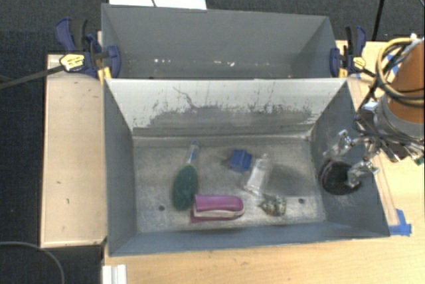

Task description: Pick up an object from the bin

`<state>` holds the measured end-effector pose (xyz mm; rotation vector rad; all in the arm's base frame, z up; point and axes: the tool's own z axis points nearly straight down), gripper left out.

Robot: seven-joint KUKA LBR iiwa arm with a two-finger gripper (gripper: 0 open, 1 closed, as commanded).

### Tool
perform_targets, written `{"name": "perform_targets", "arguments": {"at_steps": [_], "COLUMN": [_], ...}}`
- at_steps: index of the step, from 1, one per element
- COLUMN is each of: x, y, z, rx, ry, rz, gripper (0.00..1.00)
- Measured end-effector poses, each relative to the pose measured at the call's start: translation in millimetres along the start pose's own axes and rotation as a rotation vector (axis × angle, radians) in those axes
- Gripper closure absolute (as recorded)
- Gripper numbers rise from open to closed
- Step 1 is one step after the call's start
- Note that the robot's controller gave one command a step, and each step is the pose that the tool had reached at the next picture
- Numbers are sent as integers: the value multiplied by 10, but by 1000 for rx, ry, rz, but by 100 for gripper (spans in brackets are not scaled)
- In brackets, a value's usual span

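Note:
My gripper hangs at the bin's right side, over the sloping right wall. A black round thing sits right at its lower end, against that wall; whether it is held cannot be made out. The loose things nearest on the bin floor, to the gripper's left, are a small greenish crumpled piece and a clear plastic packet.
Further left on the floor lie a small blue block, a purple stapler-like thing and a dark green brush with a thin handle. The bin's walls slope steeply on all sides. The arm enters from the right.

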<state>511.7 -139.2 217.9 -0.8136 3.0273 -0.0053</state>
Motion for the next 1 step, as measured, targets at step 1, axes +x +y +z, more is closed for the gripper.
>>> {"name": "perform_targets", "arguments": {"at_steps": [1], "x": [-47], "y": [113], "z": [46], "rx": [-6], "ry": [5], "rz": [-11], "gripper": [100]}}
